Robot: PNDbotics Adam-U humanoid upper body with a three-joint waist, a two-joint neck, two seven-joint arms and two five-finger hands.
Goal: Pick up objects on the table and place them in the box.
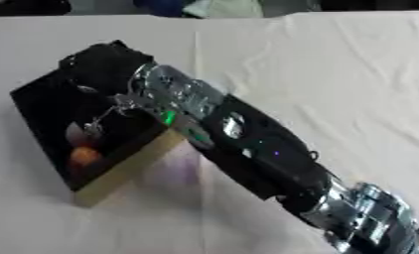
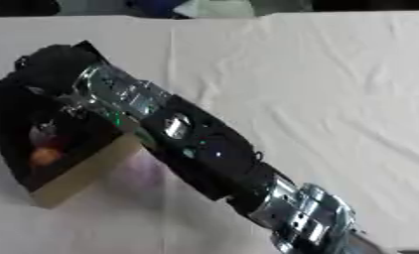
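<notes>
Right hand (image 1: 100, 62): black, over the black open box (image 1: 48, 106) near the tabletop's left edge; finger state unreadable.
Risk: the forearm could nudge the box's tan wall, shifting the orange round object (image 1: 84, 156).

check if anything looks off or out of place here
Nothing is spilled or damaged. The box sits askew on the white cloth, an orange object inside. The right hand reaches over it.
</notes>
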